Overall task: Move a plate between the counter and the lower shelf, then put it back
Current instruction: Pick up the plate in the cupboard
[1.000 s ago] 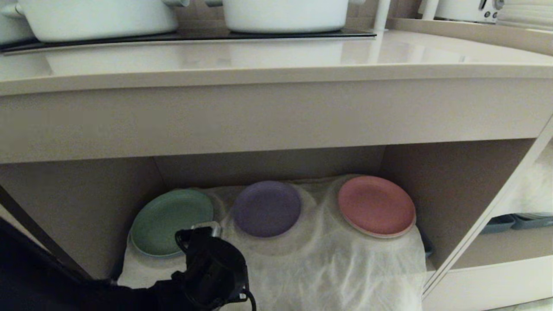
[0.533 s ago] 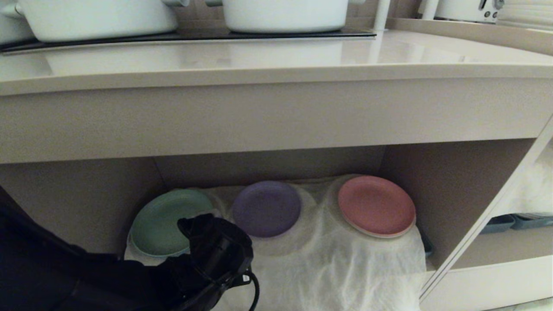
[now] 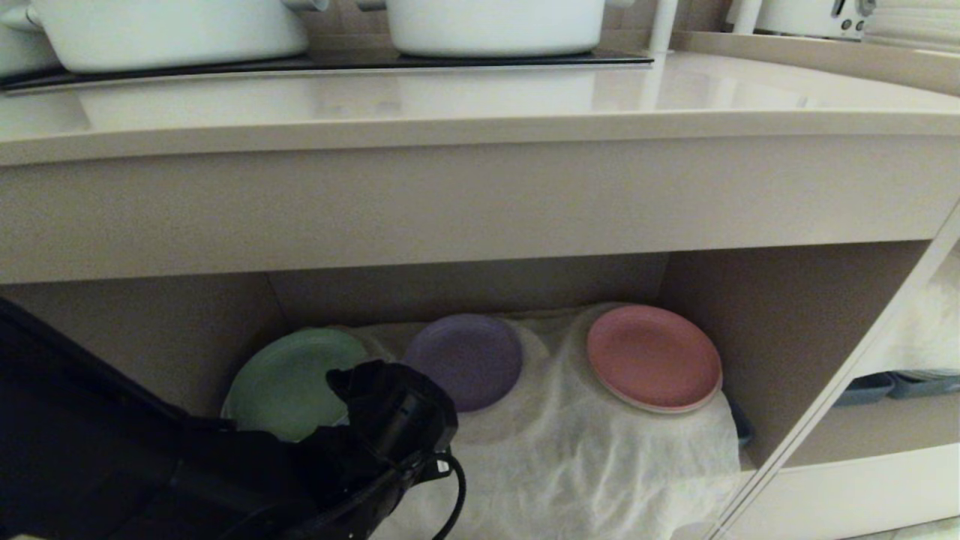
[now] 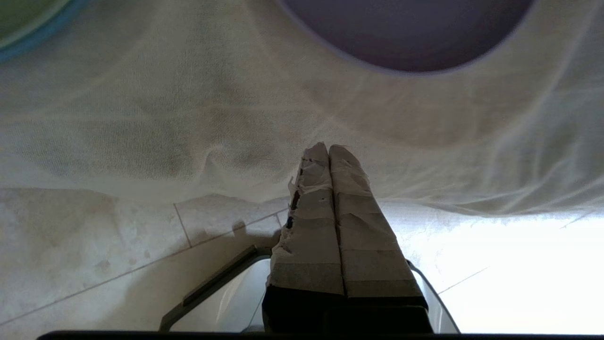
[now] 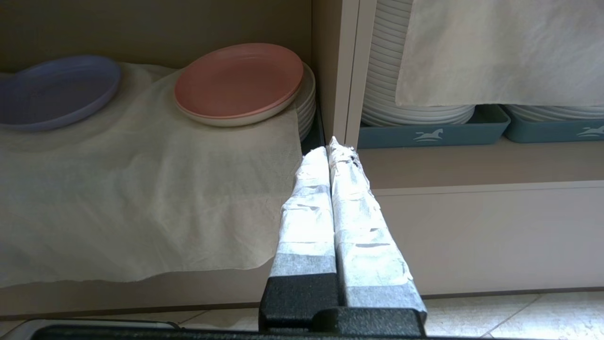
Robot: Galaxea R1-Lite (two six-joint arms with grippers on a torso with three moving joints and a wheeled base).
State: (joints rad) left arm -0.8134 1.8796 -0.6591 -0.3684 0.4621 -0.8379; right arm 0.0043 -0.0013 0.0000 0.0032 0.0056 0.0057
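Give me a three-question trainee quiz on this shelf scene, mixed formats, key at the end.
1. True or false: the purple plate lies between the green plate and the pink plate.
2. The left gripper is: A) shut on the purple plate, B) shut and holding nothing, C) open over the green plate.
3. Fill in: the plates lie on a white ____ on the lower shelf.

Key: 1 true; 2 B; 3 cloth.
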